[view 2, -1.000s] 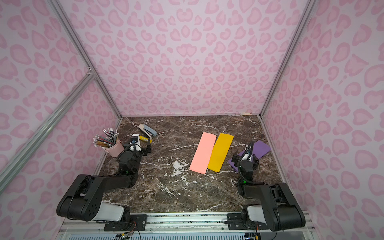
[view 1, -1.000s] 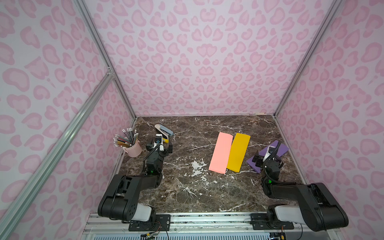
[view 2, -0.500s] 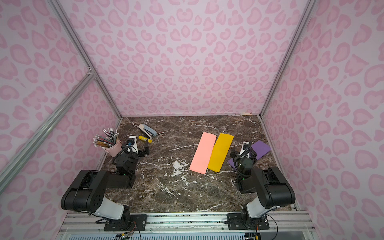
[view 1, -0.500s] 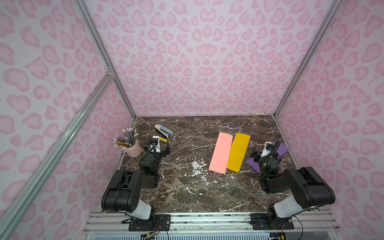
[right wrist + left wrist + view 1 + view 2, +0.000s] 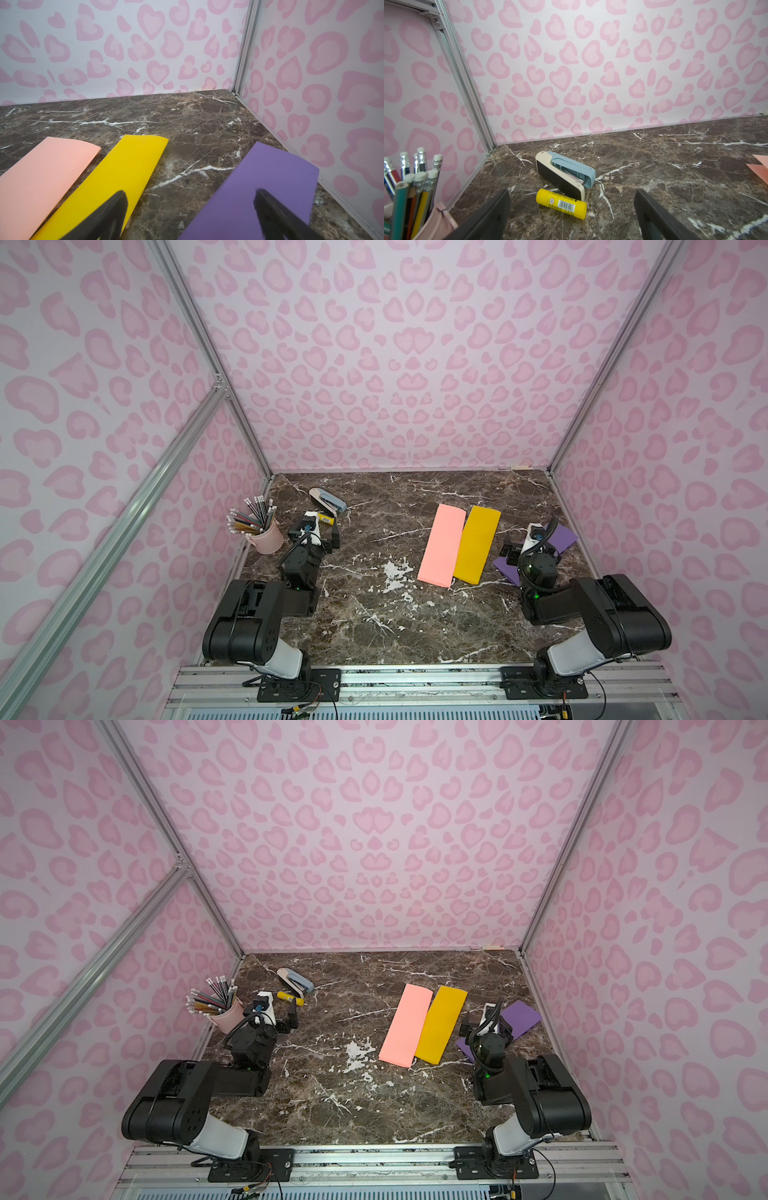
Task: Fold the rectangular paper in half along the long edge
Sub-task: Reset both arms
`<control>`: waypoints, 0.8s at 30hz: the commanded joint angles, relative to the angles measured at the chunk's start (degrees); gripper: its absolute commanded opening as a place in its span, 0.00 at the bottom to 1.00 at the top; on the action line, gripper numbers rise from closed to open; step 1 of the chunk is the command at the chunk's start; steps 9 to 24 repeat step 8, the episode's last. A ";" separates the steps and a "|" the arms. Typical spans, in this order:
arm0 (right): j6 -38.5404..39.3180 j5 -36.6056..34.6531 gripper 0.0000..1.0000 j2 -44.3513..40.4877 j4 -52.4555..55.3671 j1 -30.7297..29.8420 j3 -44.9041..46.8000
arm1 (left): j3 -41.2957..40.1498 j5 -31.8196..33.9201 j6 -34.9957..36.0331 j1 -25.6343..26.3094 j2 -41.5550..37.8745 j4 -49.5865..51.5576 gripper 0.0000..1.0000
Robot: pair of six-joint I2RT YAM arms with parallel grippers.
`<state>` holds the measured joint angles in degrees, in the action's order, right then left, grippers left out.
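Observation:
Three rectangular papers lie on the marble table's right half. A pink paper (image 5: 442,545) (image 5: 407,1025) (image 5: 41,172) and a yellow paper (image 5: 478,545) (image 5: 440,1025) (image 5: 128,166) are long narrow strips side by side. A purple paper (image 5: 563,536) (image 5: 521,1016) (image 5: 270,176) lies by the right wall, partly hidden under my right arm. My right gripper (image 5: 530,541) (image 5: 191,194) is open and empty, low over the purple paper's edge. My left gripper (image 5: 313,533) (image 5: 572,195) is open and empty at the far left.
A yellow glue stick (image 5: 561,203) (image 5: 291,997) and a blue-and-cream stapler (image 5: 564,176) (image 5: 328,501) lie just beyond the left gripper. A pink cup of pencils (image 5: 266,537) stands against the left wall. Pink patterned walls enclose the table on three sides.
Both arms have raised their elbows. The grippers stay open in roughly the same spots. No paper has moved.

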<state>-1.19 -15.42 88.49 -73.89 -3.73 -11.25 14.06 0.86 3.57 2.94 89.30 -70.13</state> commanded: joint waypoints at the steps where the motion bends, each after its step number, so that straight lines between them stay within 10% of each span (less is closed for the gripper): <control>1: -0.99 0.23 0.99 -0.16 -1.35 0.03 -0.61 | 0.16 -0.52 -0.28 -0.02 0.03 -2.39 0.96; 24: -0.96 0.23 0.99 -0.16 -1.39 0.02 -0.65 | 0.26 -0.49 -0.28 -0.04 0.02 -2.19 0.96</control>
